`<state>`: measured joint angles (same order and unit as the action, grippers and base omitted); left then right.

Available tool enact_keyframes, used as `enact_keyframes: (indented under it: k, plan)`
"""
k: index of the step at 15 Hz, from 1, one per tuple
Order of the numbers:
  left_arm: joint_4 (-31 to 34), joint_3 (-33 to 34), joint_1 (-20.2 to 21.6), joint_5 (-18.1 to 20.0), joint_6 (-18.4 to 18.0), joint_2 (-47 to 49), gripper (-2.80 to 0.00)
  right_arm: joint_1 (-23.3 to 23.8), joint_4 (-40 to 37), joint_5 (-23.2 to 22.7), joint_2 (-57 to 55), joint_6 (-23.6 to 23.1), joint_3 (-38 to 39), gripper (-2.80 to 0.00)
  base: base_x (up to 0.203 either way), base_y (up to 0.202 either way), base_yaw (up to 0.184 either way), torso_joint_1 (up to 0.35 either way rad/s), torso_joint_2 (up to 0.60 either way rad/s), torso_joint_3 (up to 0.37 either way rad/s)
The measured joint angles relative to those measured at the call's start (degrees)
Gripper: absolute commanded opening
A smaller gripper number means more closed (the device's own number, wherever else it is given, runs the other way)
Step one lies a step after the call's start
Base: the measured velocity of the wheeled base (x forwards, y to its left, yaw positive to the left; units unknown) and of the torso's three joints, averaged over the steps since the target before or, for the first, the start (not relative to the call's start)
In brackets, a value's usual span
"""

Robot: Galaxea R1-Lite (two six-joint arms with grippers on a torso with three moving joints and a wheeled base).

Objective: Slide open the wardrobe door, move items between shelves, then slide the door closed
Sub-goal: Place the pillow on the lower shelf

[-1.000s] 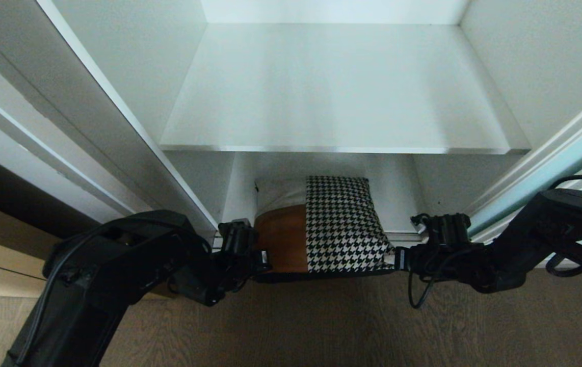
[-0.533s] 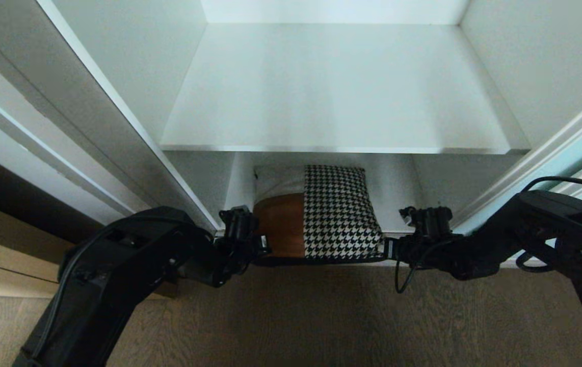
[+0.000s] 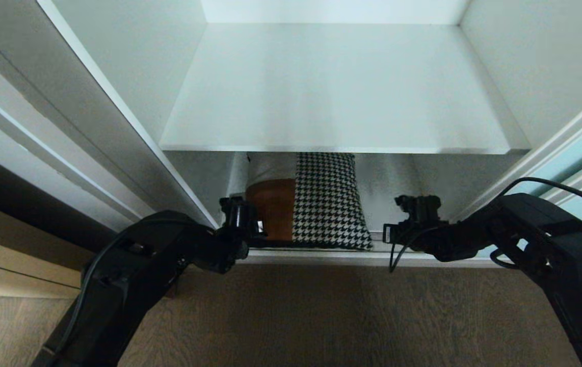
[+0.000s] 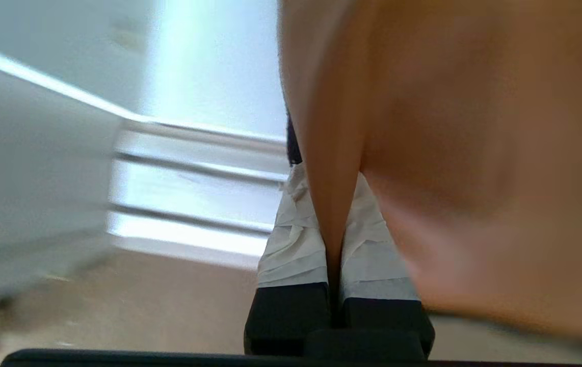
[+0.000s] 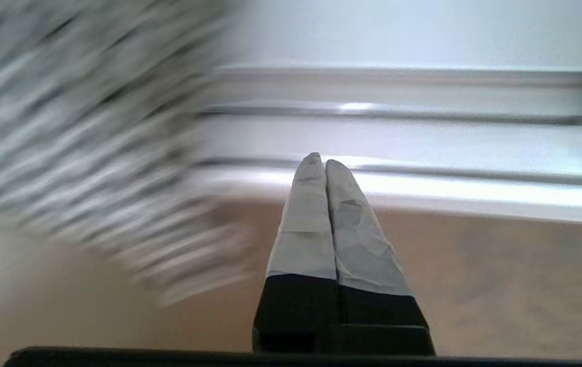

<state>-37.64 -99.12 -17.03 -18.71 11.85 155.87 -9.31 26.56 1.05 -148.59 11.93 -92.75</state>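
Patchwork pillow [image 3: 311,201] lies on the wardrobe's bottom shelf [image 3: 393,204] under the upper shelf [image 3: 337,92], between both arms. Left wrist view: left gripper [image 4: 336,244] fingers clamp a tan fabric fold; soft, light, it will sag. Right wrist view: right gripper [image 5: 321,168] fingers together, empty, beside the houndstooth edge [image 5: 67,127], the likely next hold.

Both arms are stretched forward and low, with elbows bent outward. The left gripper [image 4: 333,244] is clamped tight, its taped fingers [image 4: 291,244] pressed on a fold of cloth. The right gripper [image 5: 321,162] is closed, fingertips pressed together, nothing held.
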Motion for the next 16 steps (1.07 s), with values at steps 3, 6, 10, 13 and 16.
enact_keyframes:
  k: [3, 6, 10, 13, 16]
  plan:
    - [0.5, -4.3, 0.6, 0.2, -0.7, 1.3, -2.80, -0.5, 0.2, 1.6, -1.8, -0.6, -3.0, -2.80, 0.000, 0.000, 0.000, 0.000, 0.00, 0.000]
    - [0.9, -6.0, 0.9, 0.4, -1.4, 2.8, -2.80, -0.1, 0.3, 1.6, -2.3, -0.6, -3.3, -2.80, 0.000, 0.000, 0.000, 0.000, 0.00, 0.000]
    - [2.6, -10.8, 0.5, 0.4, -3.7, 5.9, -2.80, -0.1, 1.1, 0.8, 0.3, -0.5, 1.9, -2.80, 0.000, 0.000, 0.000, 0.000, 0.00, 0.000]
    - [3.1, -11.8, -0.1, 1.3, -7.1, 6.6, -2.80, -0.3, 1.3, -2.5, 4.5, 0.0, 7.8, -2.80, 0.000, 0.000, 0.000, 0.000, 0.00, 0.000]
    - [1.4, -11.9, -0.2, 0.8, -7.4, 6.8, -2.80, -0.1, 3.0, -6.7, 8.5, -0.1, 15.3, -2.80, 0.000, 0.000, 0.000, 0.000, 0.00, 0.000]
